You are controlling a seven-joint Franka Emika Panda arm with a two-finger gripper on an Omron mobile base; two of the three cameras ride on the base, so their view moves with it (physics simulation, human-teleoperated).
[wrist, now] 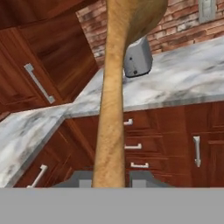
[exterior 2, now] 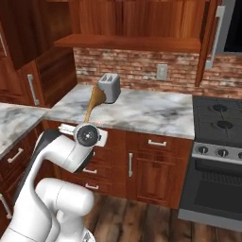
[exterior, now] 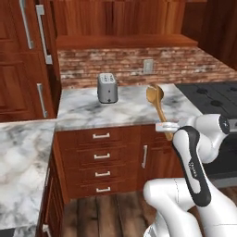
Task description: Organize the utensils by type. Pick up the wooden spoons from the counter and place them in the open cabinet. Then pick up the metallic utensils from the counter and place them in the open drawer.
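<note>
My gripper is shut on the handle of the larger orange-brown wooden spoon. It holds the spoon upright in the air in front of the counter's edge, round bowl on top. From the right base view the spoon rises from the gripper in front of the white marble counter. Seen from the hand, the handle runs up from between the fingertips. The smaller wooden spoon, the metallic utensils and the open drawer are out of view.
A silver toaster stands on the counter by the brick wall. A black stove adjoins the counter on the right. An open wooden shelf runs above, with a cabinet door swung out. Shut drawers lie below.
</note>
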